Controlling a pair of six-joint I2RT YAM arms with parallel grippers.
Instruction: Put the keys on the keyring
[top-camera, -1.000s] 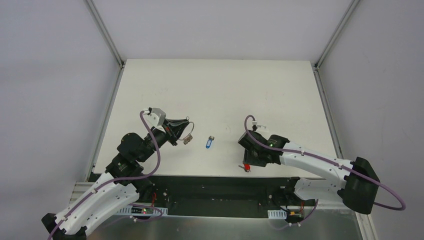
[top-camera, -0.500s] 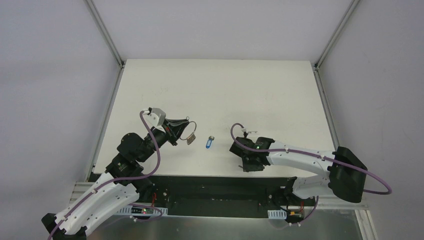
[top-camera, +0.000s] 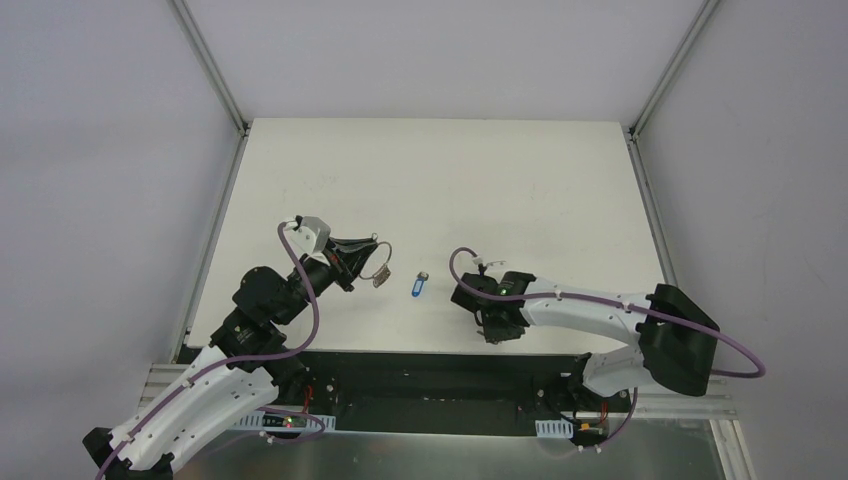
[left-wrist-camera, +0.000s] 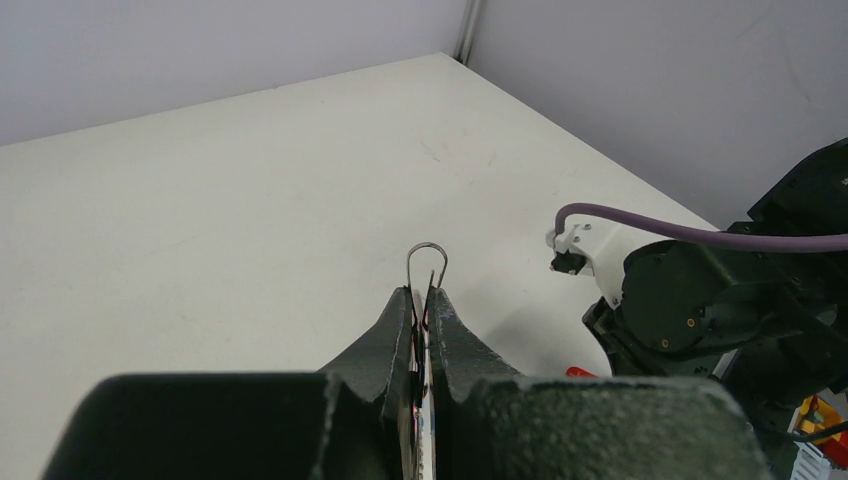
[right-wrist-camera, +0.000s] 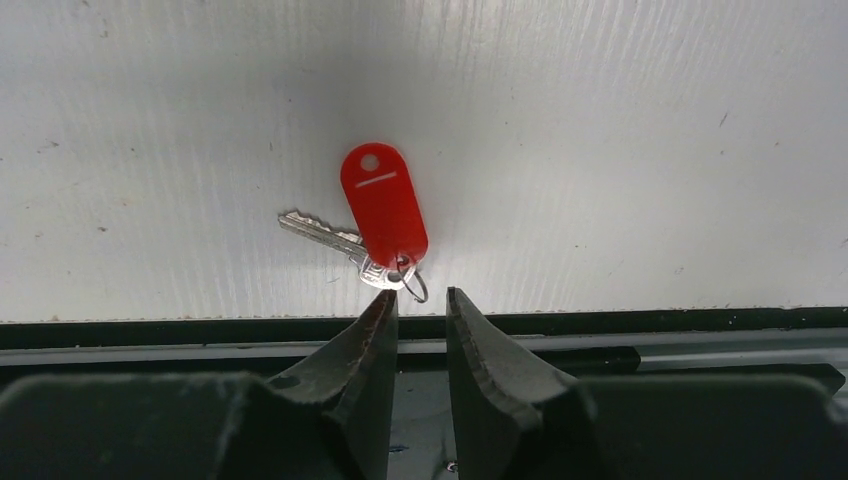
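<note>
Right wrist view puts my right hand (right-wrist-camera: 418, 300) low over the near edge of the worktop (right-wrist-camera: 620, 150), with its two fingers a narrow gap apart and nothing between them. Just beyond the tips lies the red key (right-wrist-camera: 383, 205), flat on the surface. Its silver blade angles off to one side, and its small split ring (right-wrist-camera: 416, 286) is at the end nearest me, almost touching a fingertip.

I judge it light, stiff and thin. The smooth plastic head will likely skid rather than lift if I press down on it, and it sits close enough to the edge to be nudged off. The best hold looks to be across the width of the red head, by its two long edges. That would leave the little ring free for threading.

My left hand (left-wrist-camera: 425, 300) is clamped on the keyring (left-wrist-camera: 427, 245), whose thin wire loop stands up past the fingertips. The wire is hard and slick but should hold steady as long as I do not twist it. I cannot tell from this angle where the ring opens.

From the top external view, the blue key (top-camera: 419, 286) lies flat on the worktop between my two hands, apart from both.
</note>
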